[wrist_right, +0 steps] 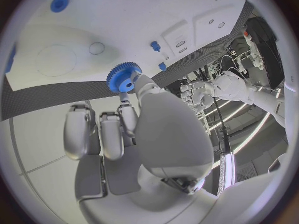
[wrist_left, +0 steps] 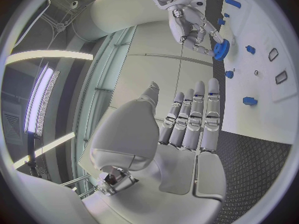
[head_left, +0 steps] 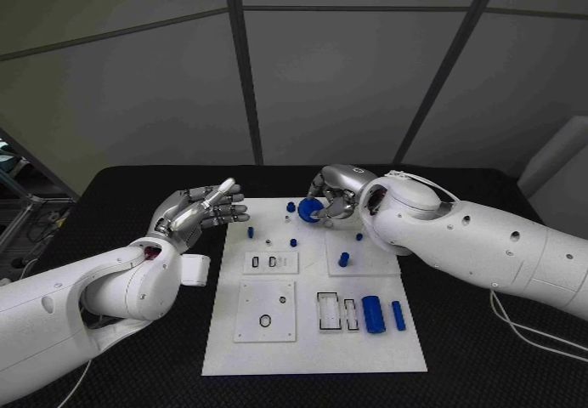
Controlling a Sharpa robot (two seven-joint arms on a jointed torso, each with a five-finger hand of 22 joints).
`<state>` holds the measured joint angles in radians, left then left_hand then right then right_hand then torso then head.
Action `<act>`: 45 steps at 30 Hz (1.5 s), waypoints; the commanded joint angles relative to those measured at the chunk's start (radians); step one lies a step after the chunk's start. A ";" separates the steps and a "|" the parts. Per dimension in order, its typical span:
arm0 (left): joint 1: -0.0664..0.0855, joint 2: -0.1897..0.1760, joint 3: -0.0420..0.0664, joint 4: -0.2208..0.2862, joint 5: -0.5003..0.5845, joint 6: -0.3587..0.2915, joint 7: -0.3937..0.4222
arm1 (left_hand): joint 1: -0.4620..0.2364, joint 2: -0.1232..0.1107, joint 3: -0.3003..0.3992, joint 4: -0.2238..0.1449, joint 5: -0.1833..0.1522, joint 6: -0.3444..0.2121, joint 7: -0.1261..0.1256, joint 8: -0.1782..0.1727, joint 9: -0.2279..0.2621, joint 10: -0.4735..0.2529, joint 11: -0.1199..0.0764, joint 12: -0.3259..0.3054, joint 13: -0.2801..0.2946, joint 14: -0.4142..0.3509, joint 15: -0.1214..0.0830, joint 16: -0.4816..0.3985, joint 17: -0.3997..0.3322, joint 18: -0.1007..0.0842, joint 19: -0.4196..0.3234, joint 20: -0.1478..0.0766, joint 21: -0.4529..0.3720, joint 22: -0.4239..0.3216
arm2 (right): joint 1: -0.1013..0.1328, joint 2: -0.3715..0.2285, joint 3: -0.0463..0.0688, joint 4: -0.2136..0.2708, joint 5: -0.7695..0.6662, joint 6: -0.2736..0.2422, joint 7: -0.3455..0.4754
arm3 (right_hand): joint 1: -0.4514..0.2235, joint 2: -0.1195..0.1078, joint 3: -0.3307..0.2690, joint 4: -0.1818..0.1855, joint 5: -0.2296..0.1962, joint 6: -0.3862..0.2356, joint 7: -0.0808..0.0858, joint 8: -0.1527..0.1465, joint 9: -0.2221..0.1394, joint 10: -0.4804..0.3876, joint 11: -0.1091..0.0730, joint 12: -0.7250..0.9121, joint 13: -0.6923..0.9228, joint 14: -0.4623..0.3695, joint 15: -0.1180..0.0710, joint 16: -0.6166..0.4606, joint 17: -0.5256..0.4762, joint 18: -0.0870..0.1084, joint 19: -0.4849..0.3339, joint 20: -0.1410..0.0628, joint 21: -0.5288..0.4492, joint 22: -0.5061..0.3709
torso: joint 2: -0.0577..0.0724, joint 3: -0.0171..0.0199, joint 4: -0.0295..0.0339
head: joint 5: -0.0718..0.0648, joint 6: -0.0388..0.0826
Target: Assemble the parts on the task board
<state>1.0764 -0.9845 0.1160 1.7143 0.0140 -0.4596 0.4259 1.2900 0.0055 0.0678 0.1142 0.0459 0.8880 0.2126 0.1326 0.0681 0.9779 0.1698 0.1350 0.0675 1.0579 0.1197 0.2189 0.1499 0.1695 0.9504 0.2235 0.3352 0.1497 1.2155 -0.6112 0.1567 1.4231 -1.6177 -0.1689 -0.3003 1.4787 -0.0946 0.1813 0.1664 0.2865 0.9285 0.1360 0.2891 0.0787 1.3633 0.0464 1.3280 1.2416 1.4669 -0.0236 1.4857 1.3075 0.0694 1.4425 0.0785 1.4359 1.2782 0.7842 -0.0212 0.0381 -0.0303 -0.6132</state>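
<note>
The white task board (head_left: 313,348) lies in the middle of the black table. My right hand (head_left: 333,197) hovers over its far edge and pinches a blue gear (head_left: 310,210) between thumb and fingers; the right wrist view shows the gear (wrist_right: 125,77) at the fingertips of this hand (wrist_right: 124,129), just above the board (wrist_right: 124,30). My left hand (head_left: 196,212) is raised beside the board's far left corner, fingers straight and apart, holding nothing; the left wrist view shows the same hand (wrist_left: 190,127) and the gear (wrist_left: 221,50). Small blue pegs (head_left: 344,258) stand on the board, and two blue cylinders (head_left: 372,320) lie near its right edge.
A small white box-shaped part of my left arm shows just off the board's left edge, at the wrist. Raised plates with slots (head_left: 271,263) and a ring hole (head_left: 266,311) occupy the board's middle. A cable (head_left: 527,331) trails on the table at the right.
</note>
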 commanded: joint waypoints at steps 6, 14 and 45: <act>0.002 -0.002 0.001 0.006 -0.003 0.015 0.004 | 0.010 0.001 -0.002 -0.004 0.001 0.003 0.005 -0.006 -0.001 0.007 0.002 -0.007 -0.001 -0.003 0.004 -0.006 0.001 0.010 -0.006 0.003 -0.006 -0.001 | 0.002 0.049 -0.032 -0.035 -0.038 -0.014 0.000 | -0.009 -0.001 0.007 0.000 0.007 0.003 0.002 -0.003 -0.002 0.005 0.002 0.004 0.001 0.067 -0.004 0.007 0.069 -0.013 0.007 -0.001 0.007 0.004 | -0.001 0.0007 0.0008 | 0.004 0.000; 0.002 0.003 0.001 0.004 -0.003 0.016 0.004 | 0.010 0.001 -0.002 -0.004 0.001 0.003 0.005 -0.006 -0.001 0.007 0.002 -0.007 -0.001 -0.003 0.004 -0.006 0.001 0.010 -0.006 0.003 -0.006 -0.001 | 0.002 0.105 -0.049 -0.080 -0.056 -0.024 0.005 | -0.013 -0.004 0.011 -0.002 0.007 0.000 0.003 -0.006 -0.004 0.001 0.003 0.001 -0.003 0.067 -0.003 0.007 0.069 -0.014 0.008 -0.001 0.009 0.008 | 0.002 0.0022 0.0008 | 0.005 0.000; 0.002 0.010 0.001 0.000 -0.003 0.019 -0.001 | 0.010 0.001 -0.002 -0.004 0.001 0.003 0.005 -0.006 -0.001 0.007 0.002 -0.007 -0.001 -0.003 0.004 -0.006 0.001 0.010 -0.006 0.003 -0.006 -0.001 | 0.002 0.167 -0.053 -0.149 -0.075 -0.014 0.005 | -0.048 -0.027 0.038 -0.017 -0.007 -0.054 0.020 -0.043 -0.014 -0.020 0.018 -0.019 -0.025 0.067 0.009 0.007 0.070 -0.015 0.009 0.010 0.012 0.015 | 0.000 0.0021 -0.0020 | 0.010 -0.003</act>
<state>1.0767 -0.9749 0.1161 1.7137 0.0140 -0.4557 0.4237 1.2900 0.0055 0.0678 0.1143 0.0459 0.8881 0.2125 0.1326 0.0681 0.9778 0.1698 0.1350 0.0675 1.0579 0.1197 0.2189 0.1505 0.1695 0.9504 0.2236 0.3352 0.1500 1.2149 -0.4458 0.1028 1.2771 -1.6831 -0.1978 -0.2995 1.4365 -0.1165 0.2162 0.1515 0.2835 0.8811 0.1558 0.2513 0.0673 1.3484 0.0612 1.3124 1.2177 1.4667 -0.0232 1.4893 1.3073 0.0698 1.4533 0.0822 1.4435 1.2939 0.7846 -0.0191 0.0364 -0.0215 -0.6152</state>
